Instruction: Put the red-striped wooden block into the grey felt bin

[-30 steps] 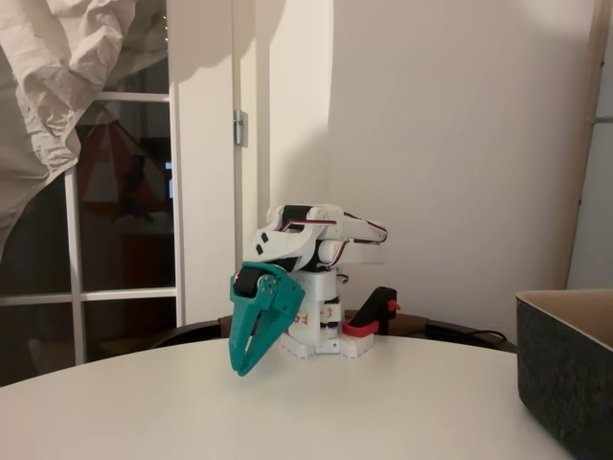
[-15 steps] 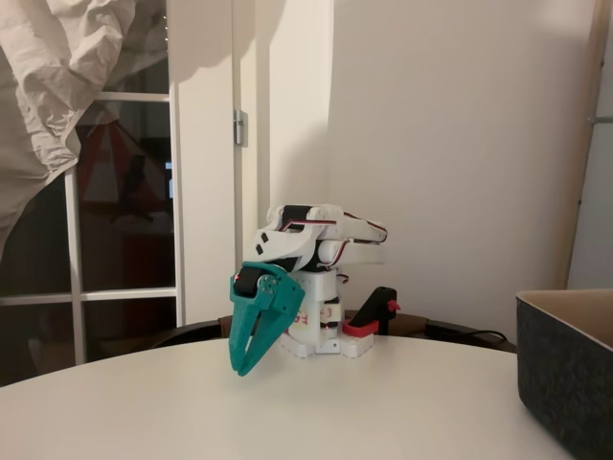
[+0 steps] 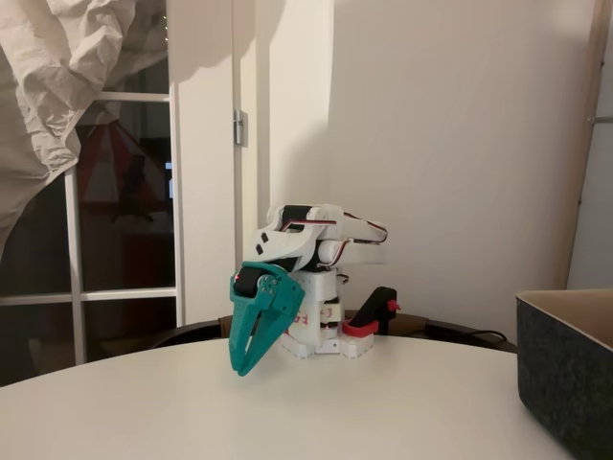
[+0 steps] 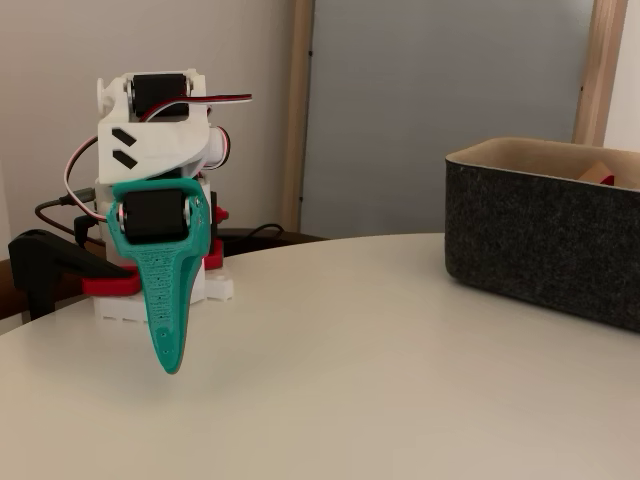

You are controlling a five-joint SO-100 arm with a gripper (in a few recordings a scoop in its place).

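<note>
Teal pincer (image 3: 241, 367) folded down, tips pressed together, holding nothing, just above the white table (image 3: 316, 407).

The arm sits tucked over its white base (image 4: 160, 290), well apart from the grey felt bin (image 4: 545, 240) across the table. Inside the bin, a bit of the red-striped wooden block (image 4: 601, 173) peeks above the near rim.

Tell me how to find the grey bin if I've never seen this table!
Start at the round white table and find the folded white arm with its teal gripper pointing down at the tabletop. Look across to the table's right side in both fixed views. The bin sits there: a big dark grey felt box with straight walls and a tan inside, the table's only box.
</note>
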